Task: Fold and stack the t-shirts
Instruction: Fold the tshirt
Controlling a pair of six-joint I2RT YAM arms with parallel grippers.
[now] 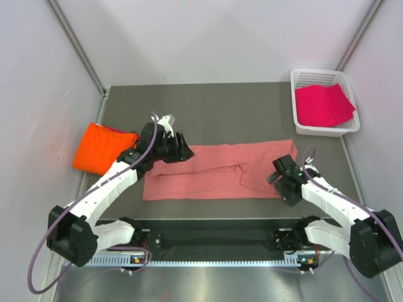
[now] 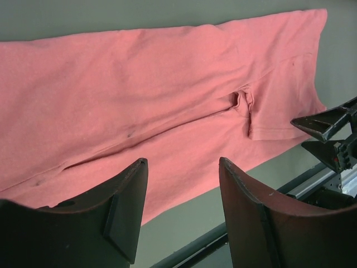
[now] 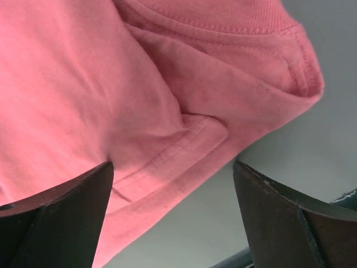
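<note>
A salmon-pink t-shirt (image 1: pixel 214 173) lies flat across the middle of the table as a long band, with a sleeve folded in at its right part (image 2: pixel 245 106). My left gripper (image 1: pixel 181 148) hovers over its far left corner, open, with nothing between its fingers (image 2: pixel 182 167). At the shirt's right end my right gripper (image 1: pixel 284 178) stands open just above the hemmed corner (image 3: pixel 173 167); the cloth lies below it, not pinched. An orange t-shirt (image 1: pixel 101 148) sits folded at the far left. A magenta t-shirt (image 1: pixel 322 104) lies in the basket.
The white mesh basket (image 1: pixel 327 130) stands at the back right corner. A dark rail (image 1: pixel 214 239) runs along the table's near edge between the arm bases. White walls close in the left, right and back.
</note>
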